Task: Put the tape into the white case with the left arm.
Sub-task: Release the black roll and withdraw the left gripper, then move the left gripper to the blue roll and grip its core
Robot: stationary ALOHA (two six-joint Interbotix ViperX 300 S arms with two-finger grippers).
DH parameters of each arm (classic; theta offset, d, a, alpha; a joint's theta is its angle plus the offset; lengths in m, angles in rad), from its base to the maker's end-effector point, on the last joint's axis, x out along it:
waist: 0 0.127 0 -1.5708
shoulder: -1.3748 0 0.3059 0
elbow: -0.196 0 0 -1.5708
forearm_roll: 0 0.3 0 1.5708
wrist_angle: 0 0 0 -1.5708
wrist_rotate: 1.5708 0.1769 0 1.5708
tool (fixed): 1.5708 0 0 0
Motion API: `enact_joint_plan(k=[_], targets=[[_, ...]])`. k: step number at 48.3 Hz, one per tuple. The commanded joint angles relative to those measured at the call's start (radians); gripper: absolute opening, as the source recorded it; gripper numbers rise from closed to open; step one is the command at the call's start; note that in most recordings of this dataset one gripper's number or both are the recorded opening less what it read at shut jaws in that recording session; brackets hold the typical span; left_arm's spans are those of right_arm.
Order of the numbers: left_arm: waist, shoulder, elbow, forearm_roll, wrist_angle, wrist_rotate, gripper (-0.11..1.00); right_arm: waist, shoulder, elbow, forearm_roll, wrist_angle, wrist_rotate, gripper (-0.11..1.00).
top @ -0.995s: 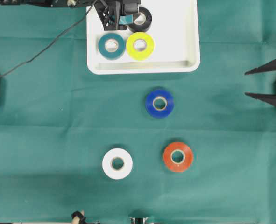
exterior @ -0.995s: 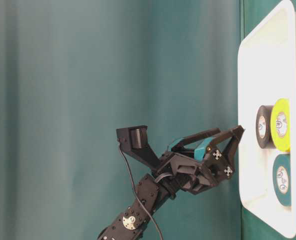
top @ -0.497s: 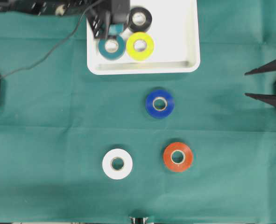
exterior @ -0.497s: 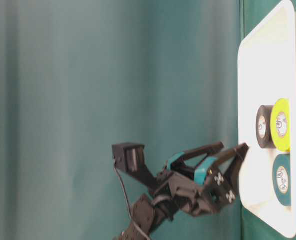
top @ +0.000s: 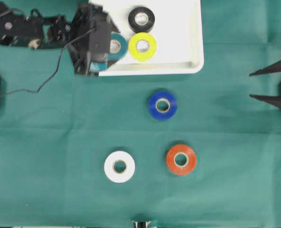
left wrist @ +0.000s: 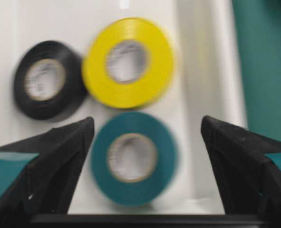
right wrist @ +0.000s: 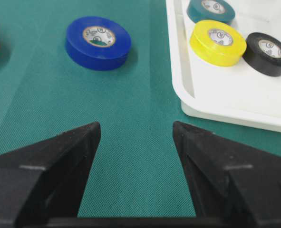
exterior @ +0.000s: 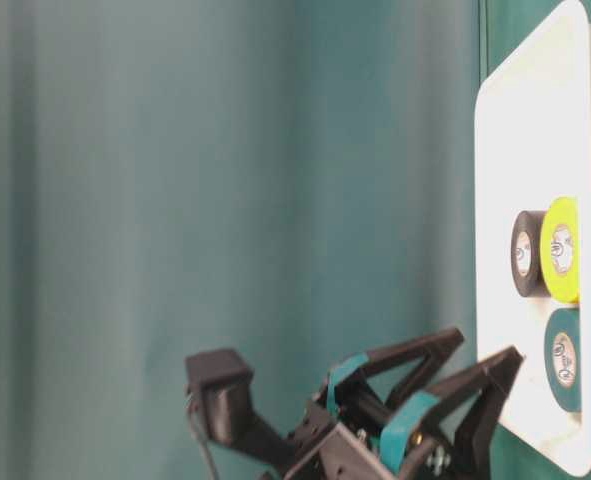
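Left gripper (top: 93,57) is seen in the overhead view at the near-left corner of the white case (top: 190,47), its fingers spread wide and nothing held between them. Three rolls lie flat inside the case: a teal roll (top: 116,46) partly hidden by the arm, a yellow roll (top: 142,45) touching it, and a black roll (top: 141,18) behind. On the green cloth (top: 45,142) a blue roll (top: 162,105), a white roll (top: 119,166) and an orange roll (top: 180,159) remain outside, well apart from one another. The right gripper (top: 268,85) is parked at the right edge, its jaws apart and empty.

In the table-level view the teal-banded fingers (exterior: 415,350) are shown parted just beside the case rim.

In the left wrist view the teal roll is framed between the open fingertips, blurred.

In the right wrist view the blue roll is shown as a smooth, glossy ring with a cardboard core; the cloth is finely woven, the case is hard moulded plastic with rounded corners.

Each roll is judged light and rigid, with slick outer walls. A grasp across the outer diameter is advised, or one finger inside the core.
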Motion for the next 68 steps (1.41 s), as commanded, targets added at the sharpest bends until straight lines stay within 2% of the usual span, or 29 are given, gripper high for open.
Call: enact_joint_plan(k=[1,16,33,52,68], targets=[[-0.032,-0.049,0.009,-0.002,-0.008,-0.037,0.95,0.0,0.006,-0.012,0.0,-0.009,0.002,0.99],[-0.146,-0.106,0.081,-0.002,-0.009,-0.201,0.95,0.0,0.006,-0.011,0.0,-0.009,0.002,0.99],[-0.236,-0.163,0.138,-0.002,-0.008,-0.325,0.95,-0.002,0.006,-0.012,0.0,-0.009,0.002,0.99],[-0.239,-0.153,0.141,-0.002,-0.054,-0.331,0.95,0.0,0.006,-0.011,0.0,-0.009,0.002,0.99],[-0.255,-0.06,0.069,-0.003,-0.106,-0.33,0.95,-0.002,0.006,-0.011,0.0,-0.009,0.002,0.99]])
